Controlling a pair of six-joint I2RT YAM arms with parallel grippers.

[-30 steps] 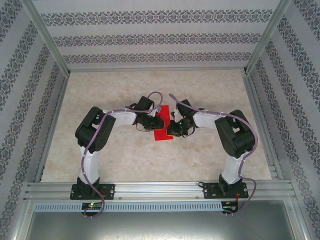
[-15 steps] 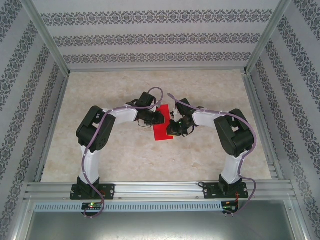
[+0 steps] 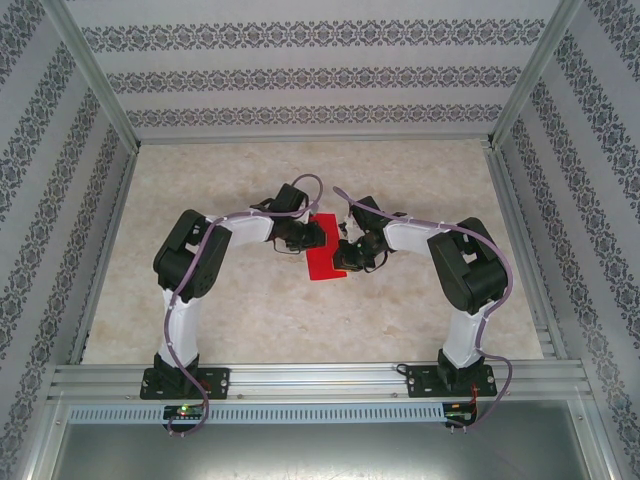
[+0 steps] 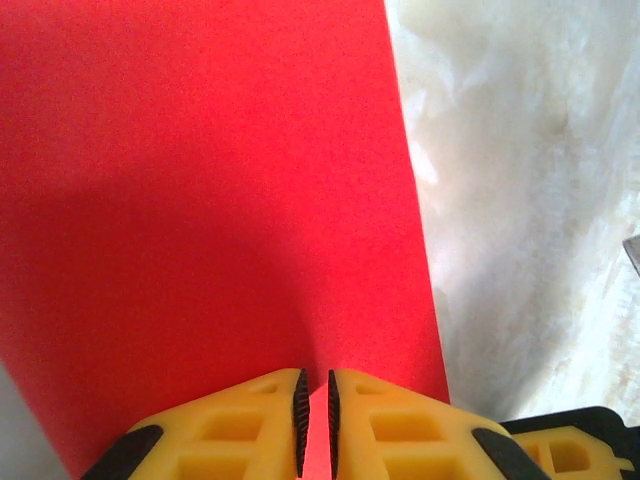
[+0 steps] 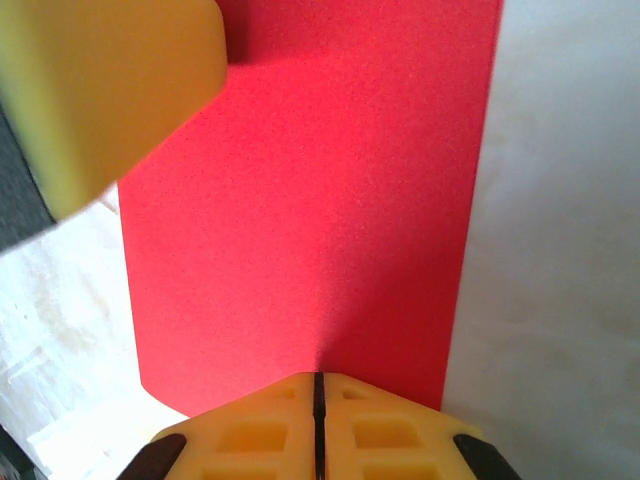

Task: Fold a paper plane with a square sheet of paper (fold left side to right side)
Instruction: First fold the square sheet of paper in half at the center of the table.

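square sheet of paper (image 3: 322, 264) in the tight pinch of left gripper (image 4: 315, 388) and right gripper (image 5: 319, 382)

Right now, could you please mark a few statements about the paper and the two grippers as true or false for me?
1. The square sheet of paper is bright red. True.
2. The right gripper has its jaws wide apart. False: they are closed together with no gap.
3. In the top view, the paper lies between the left gripper and the right gripper. True.
4. The paper lies against the far wall. False: it is near the middle of the table.
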